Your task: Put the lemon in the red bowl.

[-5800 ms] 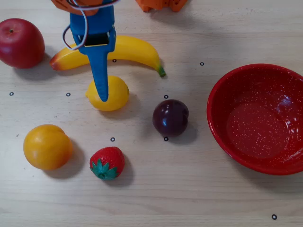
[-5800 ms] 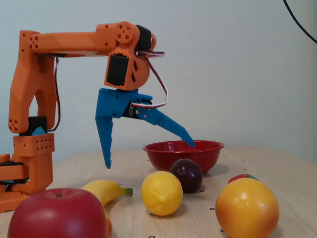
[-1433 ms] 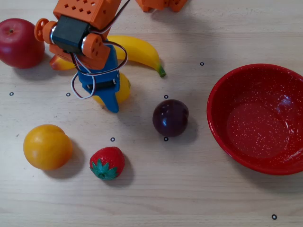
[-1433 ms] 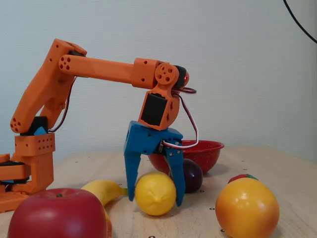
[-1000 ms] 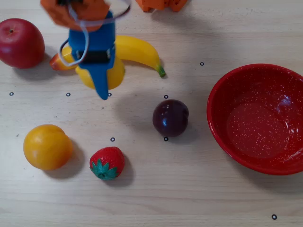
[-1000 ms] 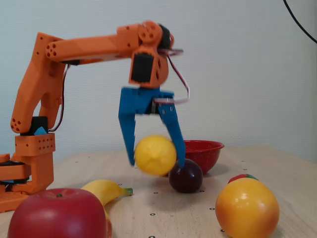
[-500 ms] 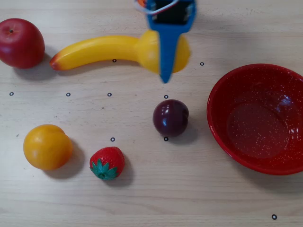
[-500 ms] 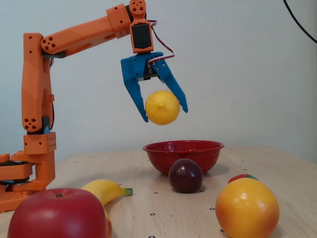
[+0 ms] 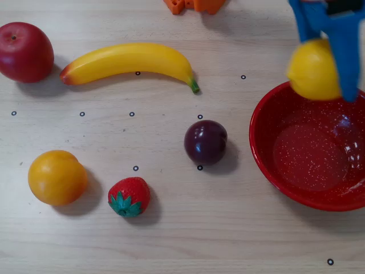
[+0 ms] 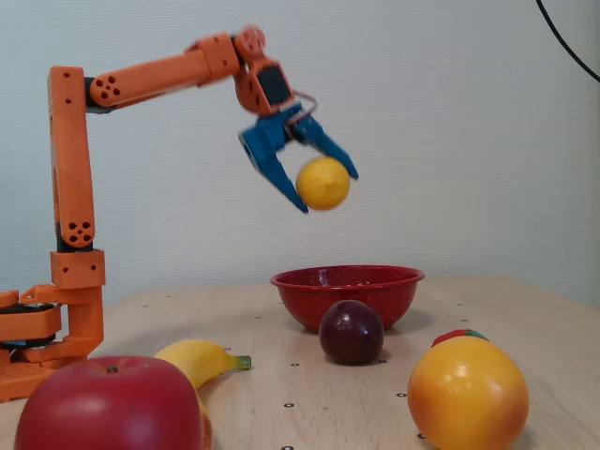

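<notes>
My blue gripper (image 9: 333, 85) (image 10: 328, 192) is shut on the yellow lemon (image 9: 312, 71) (image 10: 322, 183) and holds it high in the air. In the overhead view the lemon hangs over the far rim of the red speckled bowl (image 9: 268, 165), at the right side of the table. In the fixed view the lemon is well above the red bowl (image 10: 347, 289), near its left part. The bowl has nothing in it.
On the table lie a banana (image 9: 128, 60), a red apple (image 9: 24, 51), an orange (image 9: 57, 177), a strawberry (image 9: 129, 196) and a dark plum (image 9: 205, 142) just left of the bowl. The orange arm base (image 10: 56, 319) stands at the far side.
The gripper closed on the lemon, lifted it off the table beside the banana and carried it right, up over the bowl's rim. The other fruits have not moved.
</notes>
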Controlling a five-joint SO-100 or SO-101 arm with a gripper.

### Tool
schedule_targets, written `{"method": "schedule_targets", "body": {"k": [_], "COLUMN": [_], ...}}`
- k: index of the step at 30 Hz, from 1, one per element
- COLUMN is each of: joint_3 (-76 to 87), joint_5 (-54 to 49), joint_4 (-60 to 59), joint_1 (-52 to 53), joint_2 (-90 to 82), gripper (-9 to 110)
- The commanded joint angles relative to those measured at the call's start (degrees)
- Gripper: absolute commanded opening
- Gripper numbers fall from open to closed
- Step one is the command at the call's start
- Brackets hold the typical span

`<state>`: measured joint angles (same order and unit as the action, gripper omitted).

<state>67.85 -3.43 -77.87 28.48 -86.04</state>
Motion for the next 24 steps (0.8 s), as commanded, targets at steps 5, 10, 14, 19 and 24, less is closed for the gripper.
{"method": "schedule_targets", "body": {"k": [5,10,14,19,24], "joint_3": [2.46,7.12,7.29,5.19,2.11], "joint_5": [9.32,12.22,13.01,13.27,12.3], "joint_4": [12.57,18.81,21.36,17.31,13.18], "joint_1": [3.34,2.99,2.46,2.46,1.93], "joint_2": [2.46,8.35,12.39,14.94,15.38], "gripper": [0,0,7,38,50]}}
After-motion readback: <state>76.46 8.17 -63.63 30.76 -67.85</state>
